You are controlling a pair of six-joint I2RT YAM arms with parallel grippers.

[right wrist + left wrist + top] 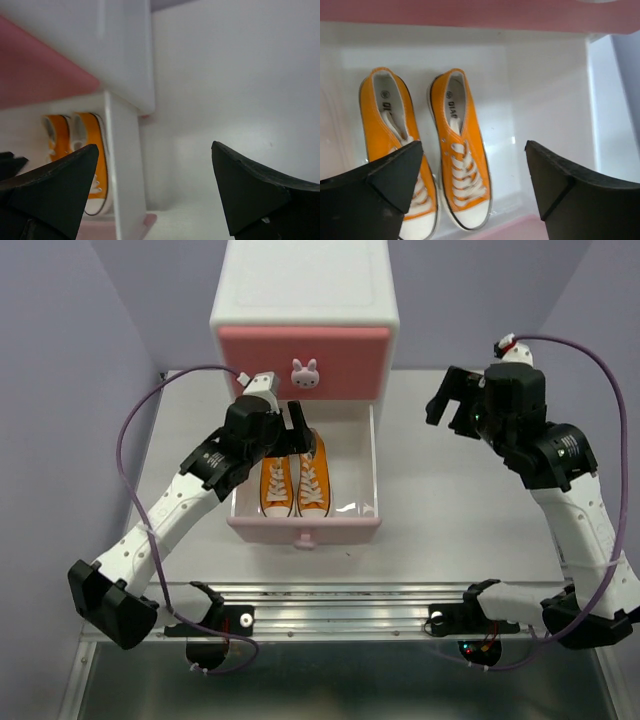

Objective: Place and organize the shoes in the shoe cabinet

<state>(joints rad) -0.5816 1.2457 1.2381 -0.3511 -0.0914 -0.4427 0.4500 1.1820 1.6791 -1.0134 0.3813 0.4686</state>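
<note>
The shoe cabinet stands at the back middle, its upper pink drawer closed. Its lower drawer is pulled out toward me. The orange pair of shoes lies side by side near its middle, toes toward the drawer front; they show in the left wrist view and in the right wrist view. My left gripper is open and empty above the shoes' heels. My right gripper is open and empty, right of the cabinet. The white shoes are out of view.
The far right of the open drawer holds nothing. A metal rail runs along the near table edge between the arm bases. Purple walls close in the left, right and back sides.
</note>
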